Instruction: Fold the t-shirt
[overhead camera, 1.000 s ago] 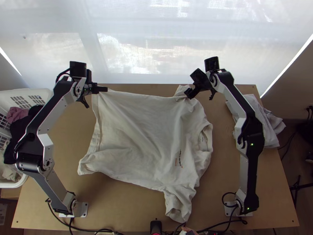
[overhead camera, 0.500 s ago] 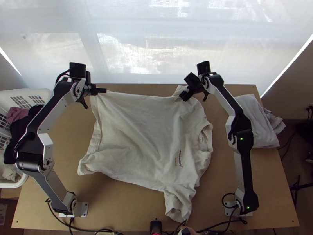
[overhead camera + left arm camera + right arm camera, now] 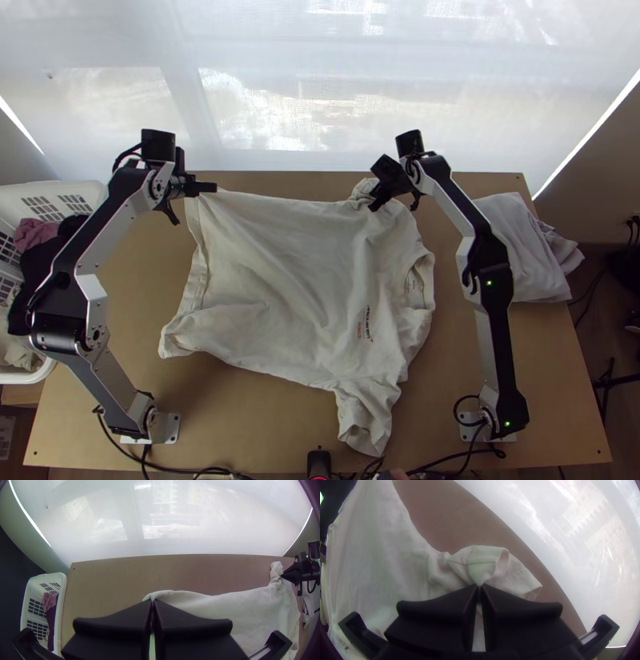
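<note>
- Can see the t-shirt [image 3: 296,280] spread, wrinkled, on the desk [image 3: 240,428].
- Can see the right end effector [image 3: 375,207] pinching the bunched far sleeve [image 3: 483,560].
- Farther, can see the left end effector [image 3: 214,187] pinching, apparently, the hem's far corner [image 3: 160,595].

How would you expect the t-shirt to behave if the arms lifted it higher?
The t-shirt will probably hang floppy, since soft creases run across its body. It looks fairly light for its spread, judging by the thin cloth at the sleeve. That sleeve may bunch up, as it gathers into folds where the right gripper pinches it.
</note>
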